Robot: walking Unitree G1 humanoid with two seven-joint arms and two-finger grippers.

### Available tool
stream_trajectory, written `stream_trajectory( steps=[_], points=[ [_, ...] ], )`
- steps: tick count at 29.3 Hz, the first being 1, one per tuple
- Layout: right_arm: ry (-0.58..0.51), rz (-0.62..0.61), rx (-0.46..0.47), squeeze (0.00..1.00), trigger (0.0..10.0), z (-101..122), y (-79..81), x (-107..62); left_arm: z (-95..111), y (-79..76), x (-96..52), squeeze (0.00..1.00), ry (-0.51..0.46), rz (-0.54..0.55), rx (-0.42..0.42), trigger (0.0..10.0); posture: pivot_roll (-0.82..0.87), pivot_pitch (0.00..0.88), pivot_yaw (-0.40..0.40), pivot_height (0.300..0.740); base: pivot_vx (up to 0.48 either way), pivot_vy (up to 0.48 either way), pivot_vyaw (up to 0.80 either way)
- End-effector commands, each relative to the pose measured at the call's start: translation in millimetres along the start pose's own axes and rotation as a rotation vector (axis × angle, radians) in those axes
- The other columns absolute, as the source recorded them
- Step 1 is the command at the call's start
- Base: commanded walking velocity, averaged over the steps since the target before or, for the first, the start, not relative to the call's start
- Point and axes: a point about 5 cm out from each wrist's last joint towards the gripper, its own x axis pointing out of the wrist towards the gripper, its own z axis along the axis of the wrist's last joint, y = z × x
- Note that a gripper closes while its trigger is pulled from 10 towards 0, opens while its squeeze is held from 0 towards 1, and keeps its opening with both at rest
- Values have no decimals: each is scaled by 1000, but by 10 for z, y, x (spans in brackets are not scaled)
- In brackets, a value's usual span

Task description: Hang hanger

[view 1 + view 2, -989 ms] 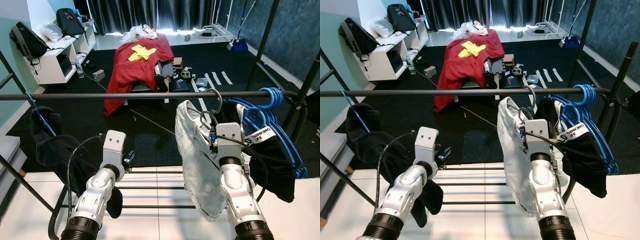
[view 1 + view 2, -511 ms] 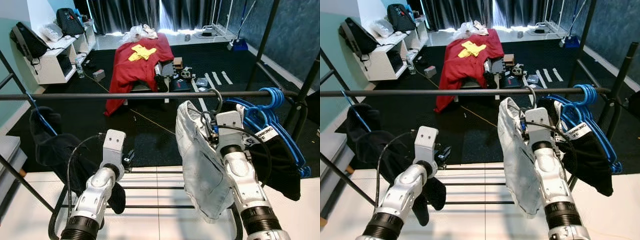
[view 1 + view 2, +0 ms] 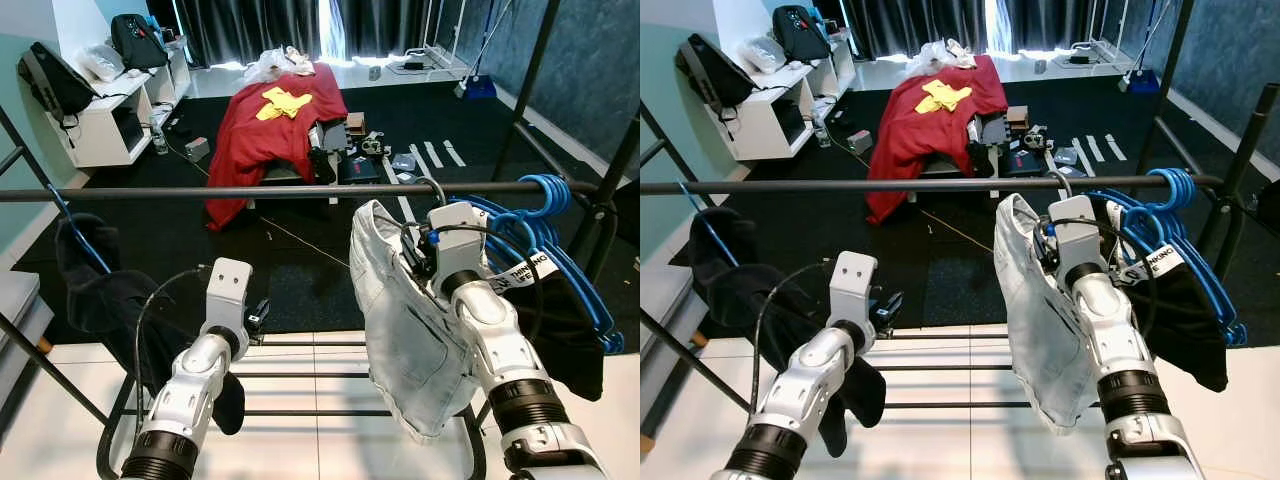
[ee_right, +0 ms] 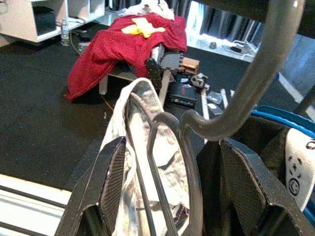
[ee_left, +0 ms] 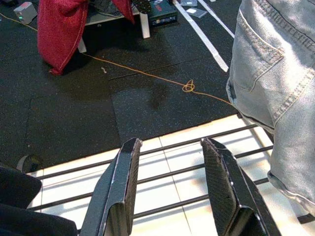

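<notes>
The grey hanger [image 4: 167,147] carries pale denim jeans [image 3: 400,330], its hook [image 3: 434,196] at the rail [image 3: 250,190]. My right hand [image 4: 167,182] is open around its neck; my left hand [image 5: 170,191] hangs open, empty.

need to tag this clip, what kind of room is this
Likely a lived-in room in a home, used for drying or storing clothes: a clothes rail carries light jeans and blue hangers, and a red cloth lies beyond over something low.

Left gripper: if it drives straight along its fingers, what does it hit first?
Probably the dark floor beyond the low rack bars; the left gripper is open, nothing between its fingers. The jeans hang off to one side. Depth unclear.
</notes>
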Motion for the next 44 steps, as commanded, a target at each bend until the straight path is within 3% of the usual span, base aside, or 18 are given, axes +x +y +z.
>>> stream_trajectory(
  steps=[1, 5, 14, 15, 16, 17, 19, 20, 28, 34, 36, 39, 40, 44],
  points=[
    [20, 53, -1, 0, 10000, 36, 11, 44, -17, 67, -6, 0, 17, 11, 23, 10000, 12, 19, 57, 740, 0, 0, 0],
    [44, 116, -20, 0, 10000, 43, 26, 61, -10, 69, -3, 0, 16, 12, 28, 10000, 11, 22, 56, 740, 0, 0, 0],
    [68, 126, 3, 0, 10000, 38, 2, 87, 3, 76, 8, 0, 15, 12, 35, 10000, 14, 23, 59, 740, 0, 0, 0],
    [71, 128, 7, 0, 5137, 36, 0, 92, 6, 78, 9, 0, 14, 12, 36, 10000, 15, 22, 59, 740, 0, 0, 0],
    [71, 128, 7, 0, 5137, 36, 0, 92, 6, 78, 9, 0, 14, 12, 36, 10000, 15, 22, 59, 740, 0, 0, 0],
    [72, 130, 10, 0, 4118, 35, -1, 95, 7, 80, 10, 0, 14, 12, 37, 10000, 15, 22, 59, 740, 0, 0, 0],
    [72, 130, 10, 0, 4118, 35, -1, 95, 7, 80, 10, 0, 14, 12, 37, 10000, 15, 22, 59, 740, 0, 0, 0],
    [73, 129, 14, 0, 3529, 37, -4, 100, 9, 84, 12, 0, 13, 13, 38, 10000, 15, 20, 59, 740, 0, 0, 0],
    [86, 128, 20, 0, 3490, 35, -23, 109, 18, 91, 17, 0, 11, 13, 38, 10000, 15, 17, 57, 740, 0, 0, 0],
    [79, 124, -7, 0, 2902, 67, -37, 116, 30, 101, 18, 0, 8, 15, 43, 10000, 17, 16, 59, 740, 0, 0, 0],
    [45, 110, -41, 0, 1294, 129, -29, 122, 35, 107, 21, 0, 8, 16, 46, 10000, 16, 17, 59, 740, 0, 0, 0],
    [24, 105, -58, 0, 667, 158, -9, 119, 36, 109, 21, 0, 7, 16, 48, 10000, 16, 16, 60, 740, 0, 0, 0],
    [-14, 103, -90, 0, 0, 190, 51, 99, 34, 107, 20, 0, 7, 14, 51, 10000, 16, 16, 60, 740, 0, 0, 0],
    [-77, 98, -137, 0, 0, 240, 143, 62, 34, 107, 17, 0, 7, 12, 54, 10000, 20, 20, 66, 740, 0, 0, 0]
  ],
)
